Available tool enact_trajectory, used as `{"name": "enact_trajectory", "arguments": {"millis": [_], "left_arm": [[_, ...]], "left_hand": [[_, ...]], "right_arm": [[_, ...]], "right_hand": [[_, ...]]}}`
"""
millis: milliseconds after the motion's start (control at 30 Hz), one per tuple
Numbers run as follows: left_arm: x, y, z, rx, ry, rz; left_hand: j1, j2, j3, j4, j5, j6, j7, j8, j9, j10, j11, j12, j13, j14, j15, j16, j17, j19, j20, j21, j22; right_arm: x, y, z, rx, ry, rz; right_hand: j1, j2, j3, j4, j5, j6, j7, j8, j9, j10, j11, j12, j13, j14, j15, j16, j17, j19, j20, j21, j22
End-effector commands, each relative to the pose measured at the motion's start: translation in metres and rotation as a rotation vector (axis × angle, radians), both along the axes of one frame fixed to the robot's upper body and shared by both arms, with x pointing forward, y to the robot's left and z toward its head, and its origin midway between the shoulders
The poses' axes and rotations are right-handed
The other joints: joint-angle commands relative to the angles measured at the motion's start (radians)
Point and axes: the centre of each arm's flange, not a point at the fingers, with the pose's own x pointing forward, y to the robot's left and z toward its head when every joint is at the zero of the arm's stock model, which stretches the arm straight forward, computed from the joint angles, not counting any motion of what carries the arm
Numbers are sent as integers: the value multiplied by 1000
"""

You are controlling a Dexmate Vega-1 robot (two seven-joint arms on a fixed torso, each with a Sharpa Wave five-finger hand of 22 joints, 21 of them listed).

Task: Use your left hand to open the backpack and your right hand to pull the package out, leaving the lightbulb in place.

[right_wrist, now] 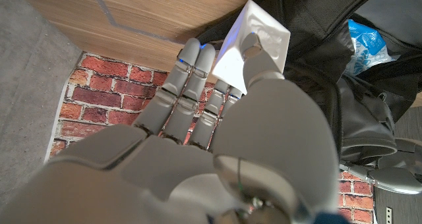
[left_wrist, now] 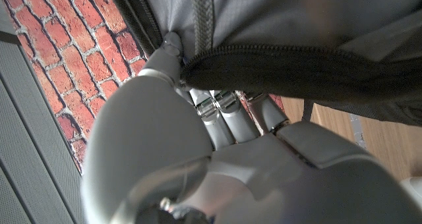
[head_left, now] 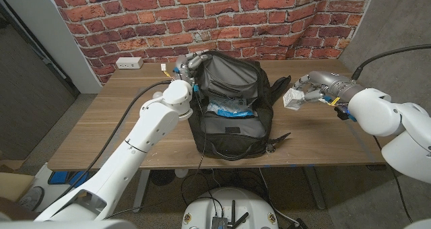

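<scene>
**Backpack held open, white box in my right hand**

My left hand (head_left: 186, 64) grips the backpack's (head_left: 232, 131) upper rim at about ten o'clock, fingers curled over the zipper edge. The backpack stands open at the middle of the table (head_left: 94, 131), a blue-and-white package (head_left: 229, 108) showing inside. At three o'clock, my right hand (head_left: 310, 87) holds a small white box (head_left: 292, 98) clear of the backpack.

No text seems readable, even on the white box (right_wrist: 254, 39).
</scene>
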Motion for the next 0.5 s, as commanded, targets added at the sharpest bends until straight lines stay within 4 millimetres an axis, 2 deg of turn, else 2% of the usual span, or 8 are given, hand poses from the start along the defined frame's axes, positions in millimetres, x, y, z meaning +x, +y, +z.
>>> {"name": "enact_trajectory", "arguments": {"millis": [33, 500], "left_arm": [[-8, 21, 8, 119, 44, -64], [-16, 41, 20, 153, 12, -89]], "left_hand": [[-1, 7, 9, 5, 4, -13, -1, -2, 4, -13, 1, 2, 6, -12, -1, -6, 1, -12, -96, -5, 2], [-4, 11, 9, 6, 5, -19, -3, -1, 5, -15, -4, 5, 7, -19, -1, -6, 2, -17, -94, -6, 2]], "right_arm": [[9, -11, 5, -4, -20, 13], [23, -22, 7, -8, -25, 23]], "right_hand": [[-19, 18, 20, 25, 6, 8, 2, 2, 4, 101, -56, 1, 24, 9, -131, -4, 4, -5, -117, 6, 3], [-21, 17, 20, 24, 7, 8, 3, 0, 5, 101, -52, -2, 26, 9, -132, -8, 5, -9, -116, 14, 2]]}}
